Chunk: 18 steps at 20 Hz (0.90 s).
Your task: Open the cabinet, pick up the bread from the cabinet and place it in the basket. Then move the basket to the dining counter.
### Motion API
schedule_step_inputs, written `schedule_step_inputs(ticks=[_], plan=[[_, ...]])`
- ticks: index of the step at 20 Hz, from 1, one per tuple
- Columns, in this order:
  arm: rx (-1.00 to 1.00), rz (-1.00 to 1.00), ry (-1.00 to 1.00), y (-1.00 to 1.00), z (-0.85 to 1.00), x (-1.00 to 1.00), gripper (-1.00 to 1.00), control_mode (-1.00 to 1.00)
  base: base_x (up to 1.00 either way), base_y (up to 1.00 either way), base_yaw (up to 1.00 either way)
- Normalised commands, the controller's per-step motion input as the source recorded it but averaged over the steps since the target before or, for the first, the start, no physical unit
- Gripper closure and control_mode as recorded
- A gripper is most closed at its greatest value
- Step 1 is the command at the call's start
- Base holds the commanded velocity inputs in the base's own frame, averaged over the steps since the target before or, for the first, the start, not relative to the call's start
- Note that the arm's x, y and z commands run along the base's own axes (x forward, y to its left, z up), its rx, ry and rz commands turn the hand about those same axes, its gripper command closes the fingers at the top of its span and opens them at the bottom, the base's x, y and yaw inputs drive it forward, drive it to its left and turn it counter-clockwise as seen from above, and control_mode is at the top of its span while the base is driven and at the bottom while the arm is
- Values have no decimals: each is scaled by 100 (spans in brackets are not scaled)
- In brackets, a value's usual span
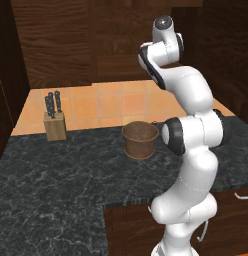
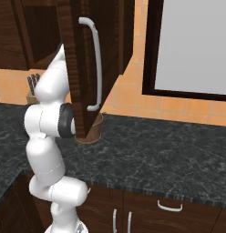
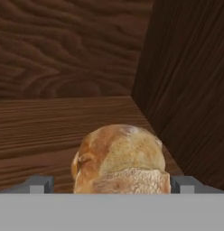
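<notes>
Bread (image 3: 119, 159) sits on the cabinet (image 3: 64, 122) shelf between the fingertips (image 3: 39, 184). Spread fully wide, the claw (image 3: 113, 185) grips nothing.

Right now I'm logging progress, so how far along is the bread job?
Done: the cabinet door is swung open. In hand: the open gripper is inside the cabinet, its fingertips on either side of the bread on the shelf, not yet closed. Left: grasp the bread, drop it into the basket on the black worktop, then carry the basket to the dining counter.

White arm (image 1: 188, 150) reared high, gripper (image 3: 112, 184) apparently wide open, fingertips (image 3: 39, 184) spread.
</notes>
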Motion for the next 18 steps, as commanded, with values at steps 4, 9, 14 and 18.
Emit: schedule_step_inputs(ticks=[4,9,14,18], plan=[[0,0,0,-4,-36,19,-100,-100,0,0,0],[2,4,0,0,-94,5,100,-100,0,0,0],[3,13,-3,2,-100,0,100,-100,0,0,0],[-4,8,-35,57,-34,-14,100,-100,0,0,0]])
